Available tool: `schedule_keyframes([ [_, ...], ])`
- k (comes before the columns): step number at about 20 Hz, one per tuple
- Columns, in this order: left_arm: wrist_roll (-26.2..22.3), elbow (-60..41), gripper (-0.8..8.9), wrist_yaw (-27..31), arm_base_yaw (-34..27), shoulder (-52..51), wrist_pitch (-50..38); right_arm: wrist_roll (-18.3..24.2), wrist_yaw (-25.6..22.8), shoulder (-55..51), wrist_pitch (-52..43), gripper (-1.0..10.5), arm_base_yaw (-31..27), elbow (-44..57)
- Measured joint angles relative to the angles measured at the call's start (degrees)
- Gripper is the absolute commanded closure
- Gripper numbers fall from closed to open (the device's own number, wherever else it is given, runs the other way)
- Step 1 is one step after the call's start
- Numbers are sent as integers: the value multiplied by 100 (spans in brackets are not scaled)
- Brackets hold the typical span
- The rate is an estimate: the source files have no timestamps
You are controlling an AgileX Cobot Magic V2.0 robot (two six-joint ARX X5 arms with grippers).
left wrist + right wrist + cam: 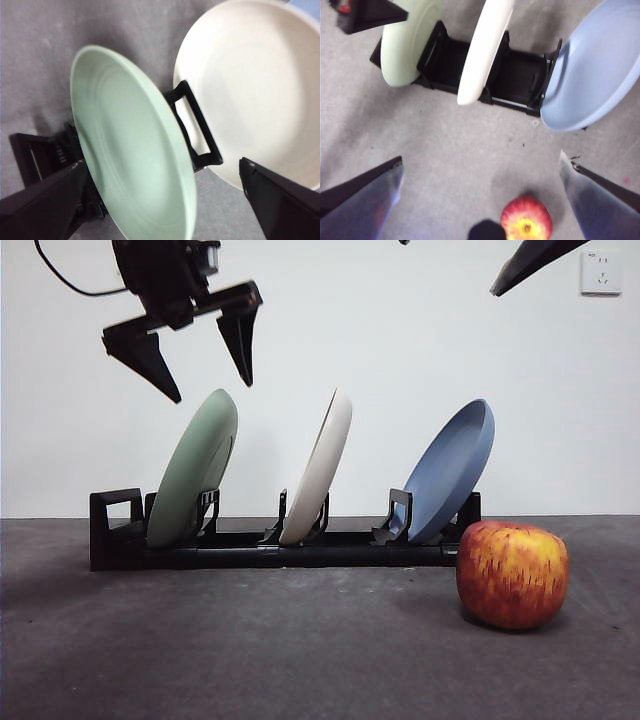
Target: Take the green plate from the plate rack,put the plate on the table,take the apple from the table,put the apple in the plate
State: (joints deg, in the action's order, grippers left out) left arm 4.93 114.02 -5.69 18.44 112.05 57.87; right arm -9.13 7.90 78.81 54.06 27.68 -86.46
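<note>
front view: rack (300, 545) sits on the table (250, 650), running left to right, loop handle at its left end. three plates stand tilted in its slots, tops leaning right: green plate (195, 468) at the left end, cream plate (318, 468) in the middle, blue plate (452, 470) at the right end. apple (512, 574) rests on the table, near side of the rack's right end, just beside it, below the blue plate. left gripper (205, 375) hangs above the green plate's top edge, jaws spread wide, not touching the plate. a second black arm tip (530, 262) shows at the top right corner, well clear of everything. left wrist view: green plate (132, 145) lies between the left gripper's (160, 195) spread jaws, no contact visible; cream plate (250, 85) beside it, a rack (197, 125) holder between the two. right wrist view: right gripper (480, 185) is open, jaws wide apart, high over the table (445, 150); apple (526, 219) lies between and below the jaws, untouched. rack (515, 80) lies beyond with green plate (410, 40), cream plate (485, 50) and blue plate (592, 70) all seated in it. one jaw of the left gripper (367, 15) shows beside the green plate.
</note>
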Motion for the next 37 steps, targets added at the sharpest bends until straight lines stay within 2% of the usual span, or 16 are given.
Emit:
schedule_keyframes([
  [6,-2,0,722,-4,0,87,-13,0,0,0,42,254,0,0],
  [8,-2,0,828,-4,0,87,-11,0,0,0,42,254,0,0],
  [23,22,251,822,-501,17,136,-74,2,-63,0,42,255,0,0],
  [27,13,1228,822,-546,15,153,-120,2,-66,0,35,255,0,0],
  [29,13,1781,822,-798,-9,151,-26,0,-66,0,13,255,0,0],
  [32,9,2717,822,-824,48,151,684,4,-221,0,9,254,0,0],
  [35,-214,3668,822,-793,94,151,1781,15,-352,0,-20,254,0,0],
  [37,-326,3766,822,-734,164,-11,1847,66,-407,0,-57,254,0,0],
])
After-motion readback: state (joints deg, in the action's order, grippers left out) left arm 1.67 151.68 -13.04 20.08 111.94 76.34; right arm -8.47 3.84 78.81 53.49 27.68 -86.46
